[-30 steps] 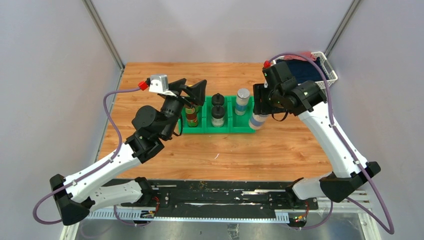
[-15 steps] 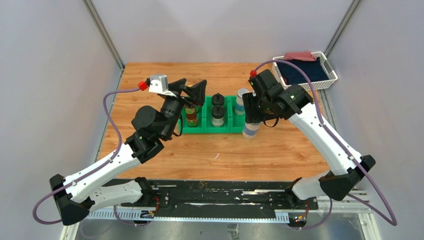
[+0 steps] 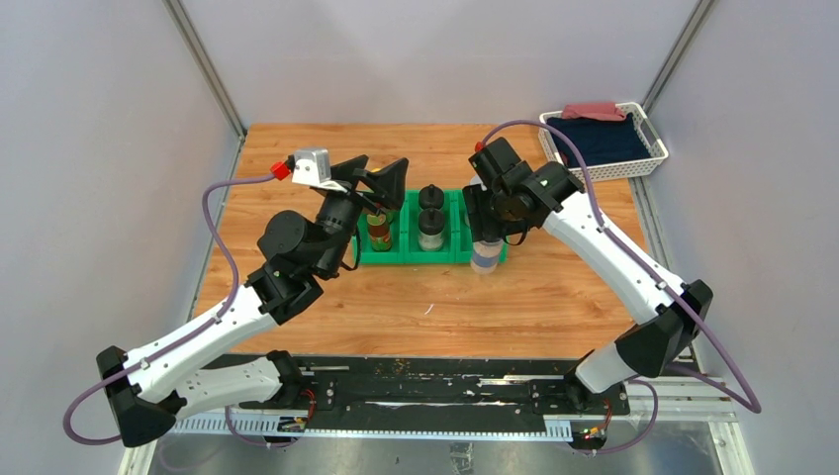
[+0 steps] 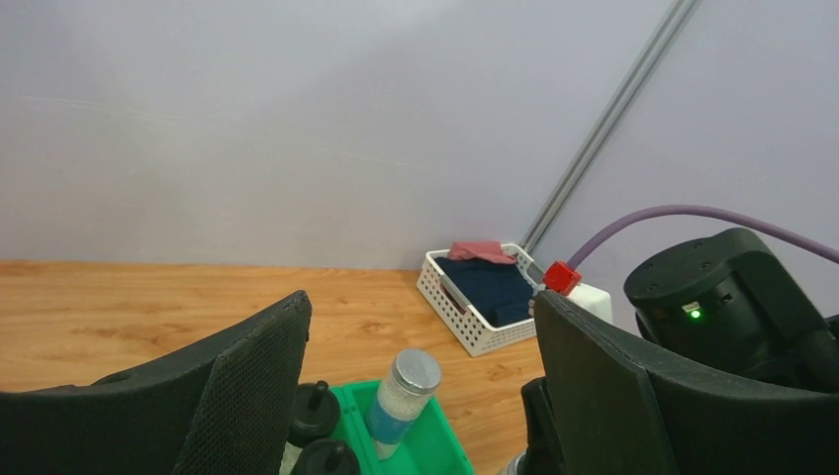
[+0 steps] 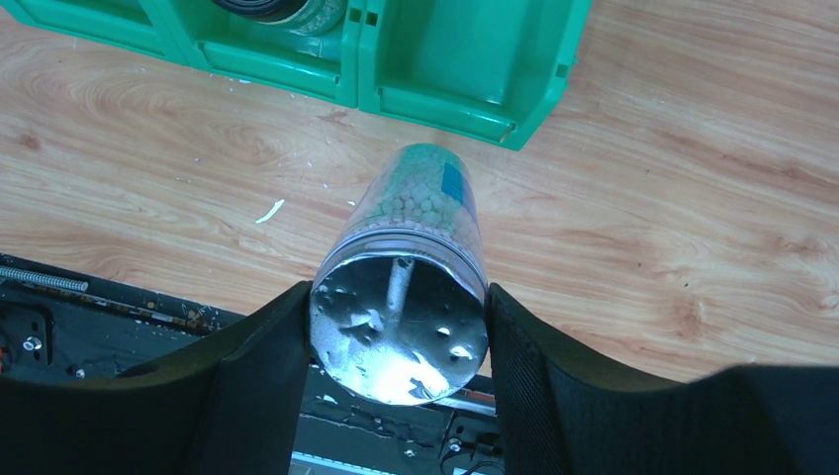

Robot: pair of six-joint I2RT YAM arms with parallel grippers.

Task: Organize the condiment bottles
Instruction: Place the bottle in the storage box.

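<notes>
Worktop: I see wooden boards (image 3: 554,307) lying under both sets of fingers.
Bin: the green three-compartment bin (image 5: 465,59) sits just beyond the right fingers, and it is below the left ones.
Basket: a white basket (image 4: 465,322) with dark and red cloth in it stands well beyond the left fingers, towards the wall.
Right fingers: my right gripper (image 5: 396,336) is clamped on a shaker, one finger on each side of its silver lid.
Left fingers: my left gripper (image 4: 420,307) is spread wide with nothing between the fingers, held above the bin.
Held shaker: this clear silver-lidded shaker (image 5: 425,208) hangs down from the right fingers. Its base is over the boards just outside the bin's front corner. I cannot tell whether it touches them.
Second shaker: the other silver-lidded shaker (image 4: 401,401) stands in a bin compartment, below and beyond the left fingers.
Knob jars: two black-lidded jars (image 3: 430,196) (image 3: 430,223) share the middle compartment.
Brown bottle: I make out one dark brown bottle (image 3: 380,230) in the compartment under the left fingers.
</notes>
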